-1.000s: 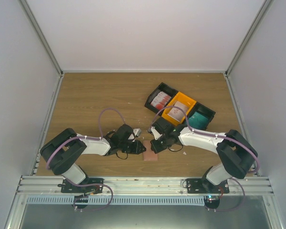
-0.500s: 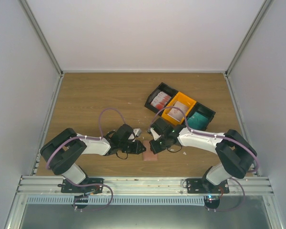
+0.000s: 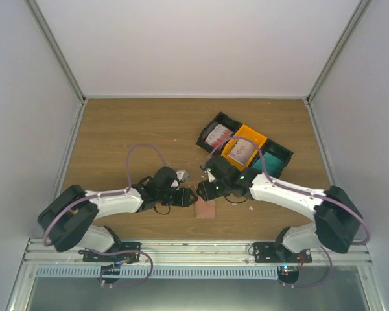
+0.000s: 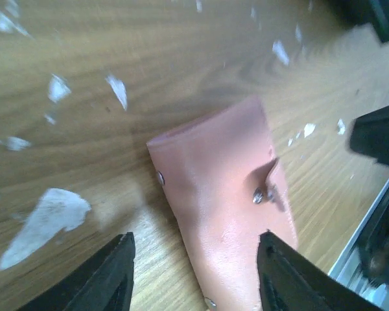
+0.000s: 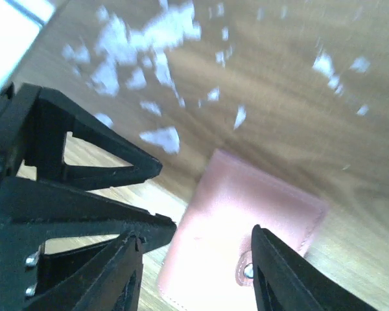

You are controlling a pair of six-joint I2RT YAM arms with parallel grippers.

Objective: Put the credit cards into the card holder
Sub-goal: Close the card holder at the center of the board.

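One card holder (image 4: 214,188), beneath left claw (image 4: 196,243), seemingly untouched

Both arms stretched inward and low, wrists nearly meeting at the middle. The left gripper (image 4: 196,249) stood with fingers spread, empty. The right gripper (image 5: 194,249) was also spread and empty, close beside it.

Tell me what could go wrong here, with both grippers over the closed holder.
1. The left gripper and right gripper, both open, crowd the same spot; they may collide.
2. The card holder lies shut and flat on the table; the grippers may slide it rather than lift it.
3. White scraps beside it could get pinched too.
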